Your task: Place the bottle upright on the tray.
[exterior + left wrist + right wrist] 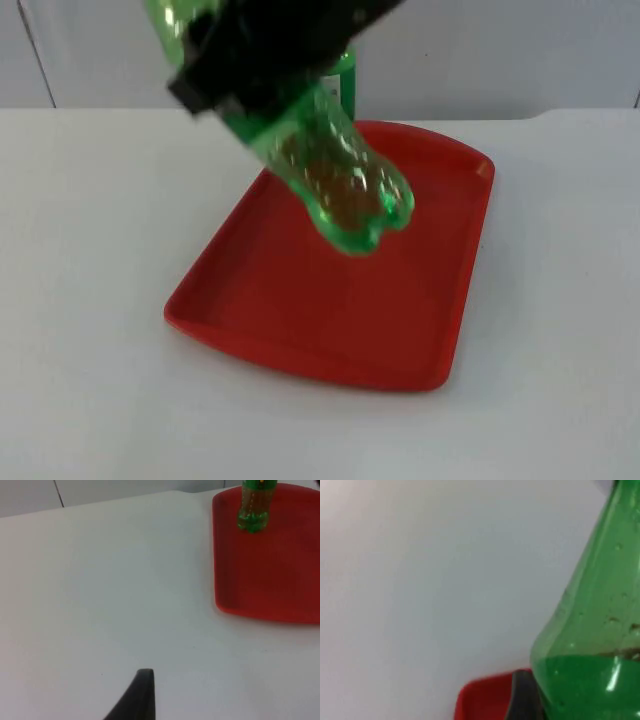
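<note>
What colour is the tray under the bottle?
Red. The tray shows best in the top view, beneath the green bottle.

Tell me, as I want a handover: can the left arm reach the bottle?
Probably yes: nothing stands between the left gripper and the tray, though the right gripper grips the bottle above it.

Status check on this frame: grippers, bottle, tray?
Right gripper clamped on green bottle, tilted above red tray. Left gripper waiting over table. Another green bottle on tray.

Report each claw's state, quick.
Left claw: waits over the bare table; open and empty.
Right claw: closed on the green bottle, above the red tray.
</note>
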